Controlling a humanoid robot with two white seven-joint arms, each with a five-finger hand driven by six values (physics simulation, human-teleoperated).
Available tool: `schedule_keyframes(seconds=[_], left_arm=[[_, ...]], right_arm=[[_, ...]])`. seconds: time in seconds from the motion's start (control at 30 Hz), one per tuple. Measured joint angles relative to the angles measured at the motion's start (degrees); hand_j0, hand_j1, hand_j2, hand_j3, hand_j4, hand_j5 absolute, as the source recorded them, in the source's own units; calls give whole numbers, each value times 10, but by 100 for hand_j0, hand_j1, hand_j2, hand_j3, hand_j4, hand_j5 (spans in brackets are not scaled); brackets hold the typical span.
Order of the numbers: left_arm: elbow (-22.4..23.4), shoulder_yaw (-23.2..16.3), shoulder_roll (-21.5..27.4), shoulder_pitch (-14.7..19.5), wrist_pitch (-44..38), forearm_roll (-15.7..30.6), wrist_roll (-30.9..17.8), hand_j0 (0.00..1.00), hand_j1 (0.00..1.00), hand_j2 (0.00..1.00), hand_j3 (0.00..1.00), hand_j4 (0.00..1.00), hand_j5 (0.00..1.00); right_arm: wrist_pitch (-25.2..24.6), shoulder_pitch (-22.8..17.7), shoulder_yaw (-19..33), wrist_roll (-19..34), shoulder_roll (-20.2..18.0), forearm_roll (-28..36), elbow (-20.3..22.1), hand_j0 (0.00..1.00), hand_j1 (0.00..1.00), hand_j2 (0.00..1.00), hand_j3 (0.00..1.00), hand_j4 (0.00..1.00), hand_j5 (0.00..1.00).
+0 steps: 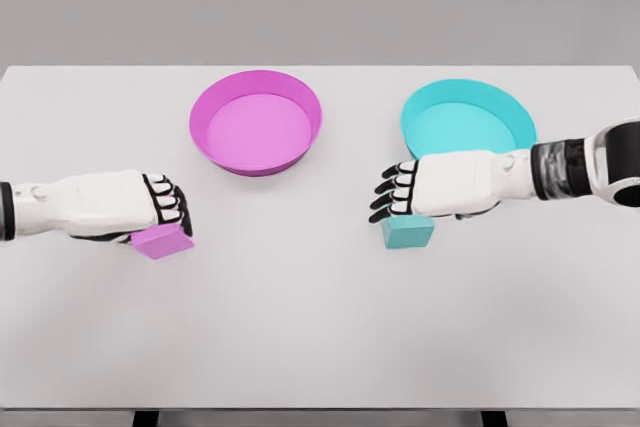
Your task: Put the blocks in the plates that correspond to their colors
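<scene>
A pink block (160,244) lies on the white table (300,327) at the left. My left hand (172,215) is over it, fingers curled down onto its top and far edge. At the right, a teal block (410,234) rests on the table just under my right hand (390,195), whose fingers are spread and point left above the block's far left corner. The pink plate (200,117) stands at the back centre-left and the teal plate (520,117) at the back right; both hold nothing. The thumbs are hidden under the palms.
The table's front edge runs along the bottom of the view, with dark legs showing below it. My right forearm lies partly across the teal plate's near rim.
</scene>
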State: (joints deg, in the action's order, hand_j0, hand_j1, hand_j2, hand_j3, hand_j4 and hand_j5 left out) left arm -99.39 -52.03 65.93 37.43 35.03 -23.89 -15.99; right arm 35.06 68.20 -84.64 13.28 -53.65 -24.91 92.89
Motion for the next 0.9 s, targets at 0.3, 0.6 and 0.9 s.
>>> schedule_keyframes(seconds=[0.3,0.6,0.9], left_arm=[[43,14,-71,77,0,4,-2,45,45,45,45,45,45],[114,16,-183,138,0,-1,-28,45,45,45,45,45,45],[240,26,-268,142,1,-1,-55,63,63,63,63,63,63]], right_arm=[[0,-12,0,3,27,-9,-28,100,100,100,100,100,100],[0,-20,0,10,51,-22,-54,100,100,100,100,100,100],[0,-23,1,14,57,-30,-61,93,93,93,93,93,93]])
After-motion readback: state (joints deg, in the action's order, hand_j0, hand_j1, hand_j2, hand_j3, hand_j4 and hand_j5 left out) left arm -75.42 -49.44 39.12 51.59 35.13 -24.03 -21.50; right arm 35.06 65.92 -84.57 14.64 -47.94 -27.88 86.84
